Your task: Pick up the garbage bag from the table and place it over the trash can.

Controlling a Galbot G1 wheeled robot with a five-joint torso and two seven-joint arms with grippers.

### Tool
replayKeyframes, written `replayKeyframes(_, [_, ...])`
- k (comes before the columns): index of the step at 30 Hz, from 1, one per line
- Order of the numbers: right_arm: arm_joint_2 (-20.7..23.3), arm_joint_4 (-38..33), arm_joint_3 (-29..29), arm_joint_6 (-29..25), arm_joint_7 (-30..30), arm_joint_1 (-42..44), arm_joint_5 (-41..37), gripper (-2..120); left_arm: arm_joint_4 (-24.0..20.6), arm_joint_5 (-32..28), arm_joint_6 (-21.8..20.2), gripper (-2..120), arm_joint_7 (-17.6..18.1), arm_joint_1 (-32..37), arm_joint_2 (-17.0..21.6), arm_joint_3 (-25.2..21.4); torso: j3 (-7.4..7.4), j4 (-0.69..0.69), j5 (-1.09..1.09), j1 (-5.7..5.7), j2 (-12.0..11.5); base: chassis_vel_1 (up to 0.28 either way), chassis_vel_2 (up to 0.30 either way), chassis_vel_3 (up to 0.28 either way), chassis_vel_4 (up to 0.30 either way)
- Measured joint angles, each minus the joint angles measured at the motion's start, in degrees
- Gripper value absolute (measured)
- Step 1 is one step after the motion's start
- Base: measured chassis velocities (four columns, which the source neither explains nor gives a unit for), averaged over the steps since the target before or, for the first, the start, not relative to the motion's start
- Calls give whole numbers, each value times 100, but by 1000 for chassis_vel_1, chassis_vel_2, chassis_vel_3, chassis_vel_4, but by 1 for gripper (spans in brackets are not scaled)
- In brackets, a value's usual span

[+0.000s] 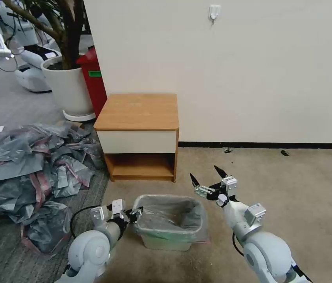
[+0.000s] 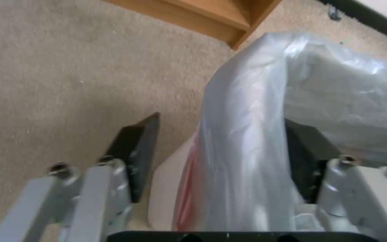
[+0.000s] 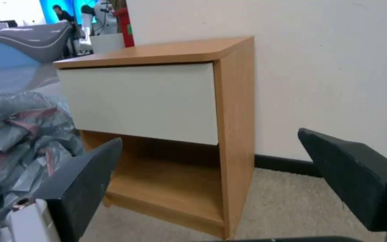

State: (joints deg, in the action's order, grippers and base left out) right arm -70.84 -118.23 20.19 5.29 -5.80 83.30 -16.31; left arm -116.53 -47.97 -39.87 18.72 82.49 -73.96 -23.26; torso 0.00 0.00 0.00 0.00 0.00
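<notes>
seating the liner on the bin rim

item: garbage bag point(image 1: 170, 215), already draped in and over the trash can point(image 1: 166, 241) on the carpet before the table point(image 1: 137, 111). my left gripper point(image 2: 211, 158) straddles the bagged rim, jaws apart. right gripper point(image 1: 207, 180) splayed wide, above the far corner. i judge: tuck film down evenly; avoid dragging the light bin.

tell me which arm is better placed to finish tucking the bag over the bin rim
Probably the left. The left gripper is at the trash can rim, its open fingers straddling the garbage bag draped there. The right gripper is open, raised beyond the can, facing the table.
</notes>
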Motion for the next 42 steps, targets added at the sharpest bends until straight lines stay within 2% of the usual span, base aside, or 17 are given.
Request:
replayKeyframes(1, [0, 0, 0, 0, 0, 0, 0, 100, 0, 0, 0, 65, 0, 0, 0, 0, 0, 0, 0, 0, 0, 0, 0, 0, 0])
replayKeyframes(4, [-27, 1, -5, 2, -11, 19, 48, 100, -79, 286, 273, 80, -229, 78, -27, 7, 0, 0, 0, 0, 0, 0, 0, 0, 0])
replayKeyframes(5, [-27, 1, -5, 2, -11, 19, 48, 100, -79, 286, 273, 80, -229, 78, -27, 7, 0, 0, 0, 0, 0, 0, 0, 0, 0])
replayKeyframes(6, [-52, 3, -7, 1, 62, 34, 99, 100, -80, 533, 552, 85, -423, 130, -41, 4, 0, 0, 0, 0, 0, 0, 0, 0, 0])
replayKeyframes(7, [-86, 16, -2, -22, 179, 48, 167, 100, -80, 778, 926, 89, -587, 175, -44, -1, 0, 0, 0, 0, 0, 0, 0, 0, 0])
replayKeyframes(8, [-149, 51, 27, -81, 329, 73, 283, 100, -56, 1088, 1513, 95, -762, 229, -44, 0, 0, 0, 0, 0, 0, 0, 0, 0, 0])
replayKeyframes(9, [-149, 51, 27, -81, 329, 73, 283, 100, -56, 1088, 1513, 95, -762, 229, -44, 0, 0, 0, 0, 0, 0, 0, 0, 0, 0])
replayKeyframes(11, [-331, 153, 209, -284, 630, 211, 690, 100, 113, 1873, 2995, 99, -1217, 347, -42, -53, 0, 0, -2, 0, 0, 0, 0, 0, 0])
replayKeyframes(12, [-411, 194, 292, -403, 731, 306, 822, 100, 178, 2255, 3556, 99, -1460, 406, -41, -144, 0, 0, -1, 0, 0, 0, 0, 0, 0])
replayKeyframes(13, [-411, 194, 292, -403, 731, 306, 822, 100, 178, 2255, 3556, 99, -1460, 406, -41, -144, 0, 0, -1, 0, 0, 0, 0, 0, 0])
replayKeyframes(14, [-508, 236, 399, -545, 821, 434, 935, 100, 235, 2606, 4140, 100, -1797, 517, -41, -293, 0, 0, 2, 0, 0, 0, 0, 0, 0])
replayKeyframes(15, [-616, 277, 509, -719, 880, 568, 1007, 100, 257, 2804, 4519, 100, -2060, 652, -40, -432, 0, 0, -1, 0, 0, 0, 0, 0, 0])
replayKeyframes(16, [-707, 330, 598, -881, 907, 669, 1050, 100, 256, 2922, 4695, 100, -2194, 772, -38, -534, 0, 1, -1, 0, 0, 0, 0, 0, 0])
replayKeyframes(19, [-887, 526, 740, -1257, 911, 846, 1125, 100, 251, 3104, 4836, 100, -2290, 1001, -41, -680, 0, 1, 0, 0, 0, 0, 0, 0, 0])
replayKeyframes(22, [-1019, 832, 790, -1683, 823, 981, 1192, 100, 381, 3214, 4982, 100, -2192, 1091, -63, -765, 0, 0, 0, 0, 0, 0, 0, 0, 0])
replayKeyframes(25, [-1061, 923, 791, -1837, 777, 1031, 1208, 100, 456, 3211, 5014, 100, -2172, 1080, -67, -833, 0, 0, 1, 0, 0, 0, 0, 0, 0])
replayKeyframes(42, [-1054, 931, 783, -1853, 754, 1024, 1201, 100, 477, 3156, 4977, 100, -2130, 1055, -68, -838, 0, 0, 0, 0, 0, 0, 0, 0, 0])
